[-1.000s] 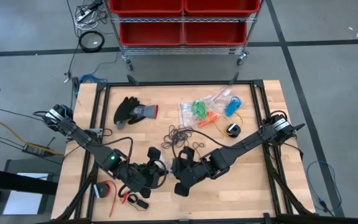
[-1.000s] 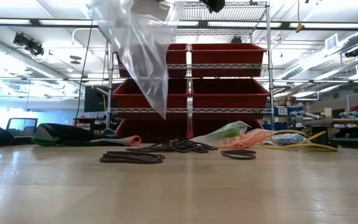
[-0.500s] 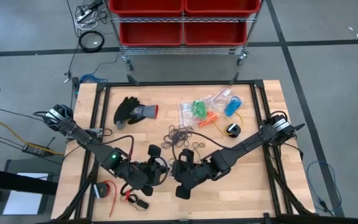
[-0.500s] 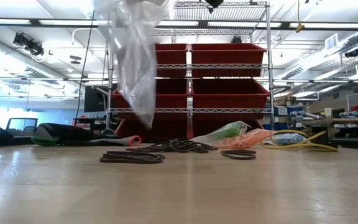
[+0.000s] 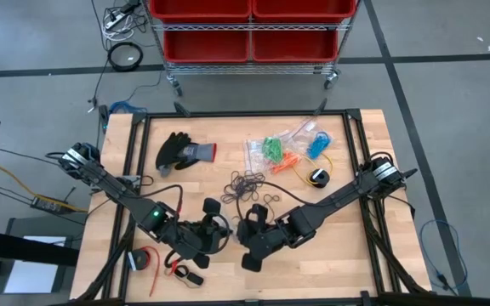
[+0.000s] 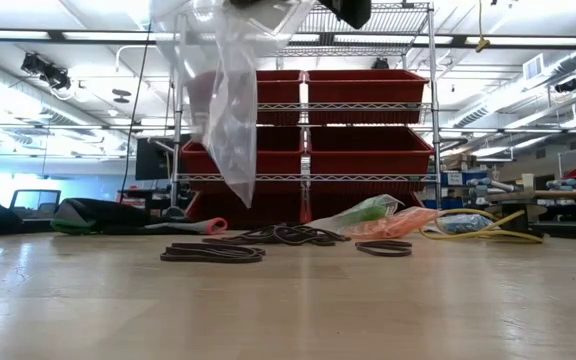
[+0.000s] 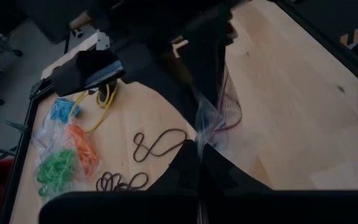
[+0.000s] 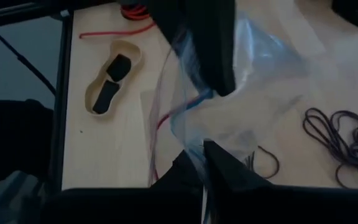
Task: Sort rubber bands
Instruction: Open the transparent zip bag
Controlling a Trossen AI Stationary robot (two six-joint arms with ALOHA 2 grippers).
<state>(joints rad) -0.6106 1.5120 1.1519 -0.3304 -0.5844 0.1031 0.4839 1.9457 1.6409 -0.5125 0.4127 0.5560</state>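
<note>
I have both arms meeting at the near middle of the table (image 5: 347, 255), each pinching one side of a clear plastic bag (image 6: 230, 110) so it hangs off the wood with its mouth up, which I judge is the setup for pulling the opening apart and dropping bands in. The left gripper (image 7: 199, 152) has its fingers together, clamped on the bag's edge, and the right gripper (image 8: 205, 160) is likewise shut on the opposite lip, the film bunching between its dark fingers. From table height the bag hangs as a narrow slack cone, its tip clear of the wood. Just beyond the grippers the loose black rubber bands (image 5: 247, 183) lie in a tangled heap on the wood, not yet collected. Farther back sit the already bagged green bands (image 5: 271, 149), orange bands (image 5: 287, 161) and blue bands (image 5: 317, 145), grouped near the far edge with a yellow cable (image 5: 300, 170) looping beside them, and a black glove (image 5: 181, 151) rests to the left. Beyond the table stands a rack of red bins (image 5: 249, 30). What I can't settle: whether the hanging bag's mouth is actually open, since the grippers' bodies cover it from above, and whether anything is inside it; the film looks empty but glare hides much.
</note>
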